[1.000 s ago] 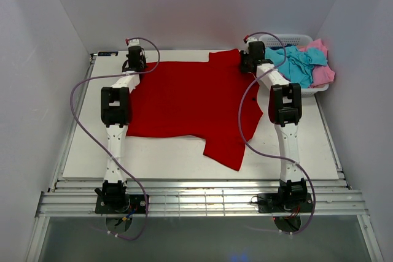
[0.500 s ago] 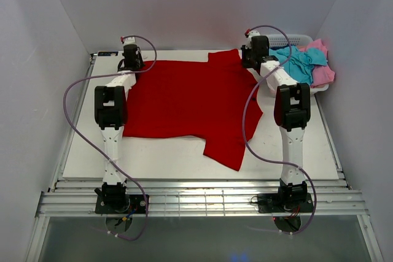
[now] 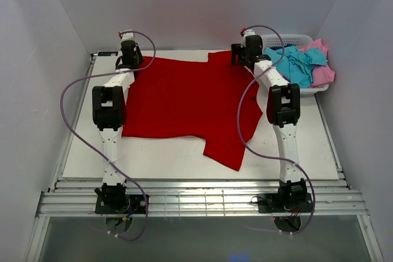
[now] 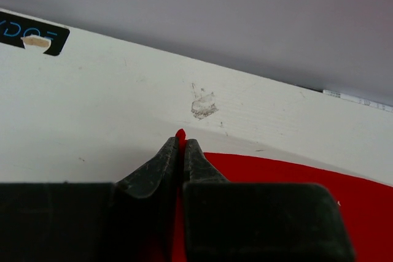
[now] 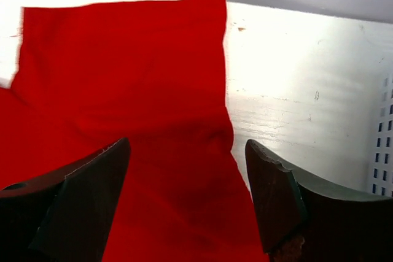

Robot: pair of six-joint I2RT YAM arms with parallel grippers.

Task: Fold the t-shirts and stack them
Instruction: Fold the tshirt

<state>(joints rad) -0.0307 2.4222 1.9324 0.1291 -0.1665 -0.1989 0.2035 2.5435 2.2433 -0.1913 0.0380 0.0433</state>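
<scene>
A large red t-shirt [image 3: 187, 99] lies spread flat across the white table [image 3: 307, 145], one sleeve at the far right and another pointing toward the near edge. My left gripper [image 3: 128, 54] sits at the shirt's far left corner, shut on a pinch of the red cloth [image 4: 180, 134], which pokes out between its tips. At the far right sleeve [image 5: 129, 65] my right gripper [image 5: 187, 145] stands wide open above the cloth, nothing between its fingers [image 5: 273, 182]. The turquoise-blue t-shirt [image 3: 295, 64] and the pink t-shirt [image 3: 322, 72] lie crumpled in the basket.
A white lattice basket [image 3: 307, 90] stands at the far right corner of the table, its wall beside my right gripper [image 3: 244, 50]. The back wall rises close behind both grippers. A black label [image 4: 31, 34] is stuck on the table's far left edge.
Both arms have reached farther toward the back wall, drawing the shirt's far edge with them. My right gripper has opened and let go of the sleeve; the left still pinches its corner.
</scene>
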